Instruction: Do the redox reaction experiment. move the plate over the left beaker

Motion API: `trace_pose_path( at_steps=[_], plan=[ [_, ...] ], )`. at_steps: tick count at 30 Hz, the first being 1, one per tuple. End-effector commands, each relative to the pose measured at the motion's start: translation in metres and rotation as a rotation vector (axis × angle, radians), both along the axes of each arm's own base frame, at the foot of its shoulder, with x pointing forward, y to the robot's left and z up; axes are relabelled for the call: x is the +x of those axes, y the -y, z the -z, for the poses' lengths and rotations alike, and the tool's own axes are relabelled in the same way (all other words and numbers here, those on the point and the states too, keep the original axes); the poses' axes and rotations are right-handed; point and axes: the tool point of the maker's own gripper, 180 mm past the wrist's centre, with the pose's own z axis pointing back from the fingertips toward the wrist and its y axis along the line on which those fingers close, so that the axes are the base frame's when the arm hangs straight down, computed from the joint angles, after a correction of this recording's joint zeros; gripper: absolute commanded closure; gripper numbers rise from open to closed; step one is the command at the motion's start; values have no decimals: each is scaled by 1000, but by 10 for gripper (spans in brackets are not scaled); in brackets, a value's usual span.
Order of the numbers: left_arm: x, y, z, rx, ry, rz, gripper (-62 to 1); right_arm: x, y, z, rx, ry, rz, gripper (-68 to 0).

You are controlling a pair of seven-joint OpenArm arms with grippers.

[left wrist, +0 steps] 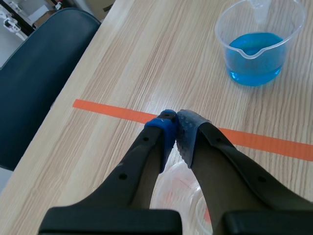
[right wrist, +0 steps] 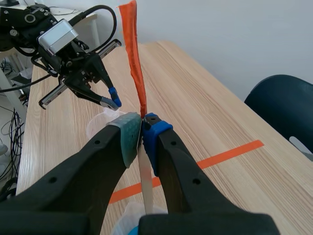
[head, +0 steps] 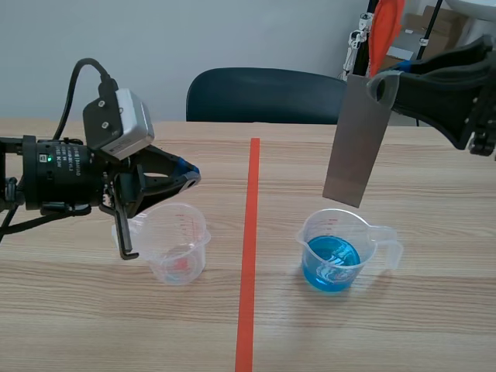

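Standing toward near edge of counter (head: 77, 325), left of orange-red tape line (head: 248, 256): left beaker (head: 180, 246), clear plastic. Right beaker (head: 335, 252), blue liquid inside, level with it, right of line. Left fingers (head: 186, 172) pressed together, holding nothing, hovering just above left beaker. Right fingers (head: 386, 87) clamped on top end of grey plate (head: 356, 147). Plate hangs upright over right beaker, lower edge just clear of rim, well apart from left beaker. Dark chair (head: 263, 94) behind far edge.

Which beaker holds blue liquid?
The right beaker, below the plate held by the right gripper; the left beaker shows no blue.
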Motion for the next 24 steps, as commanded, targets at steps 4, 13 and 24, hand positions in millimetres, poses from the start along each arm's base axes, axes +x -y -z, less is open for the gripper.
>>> trace_pose_path(
  at_steps=[4,13,24],
  plan=[
    [-8,-14,-6,-54,-2,-27,-29,10,0,-25,23,67,5,-4],
    [-34,-50,-3,-174,-32,-121,-29,24,-18,-27,-2,91,15,-4],
    [-72,-71,16,-246,-51,-235,-29,35,-53,-28,-25,98,-22,-4]
  ],
)
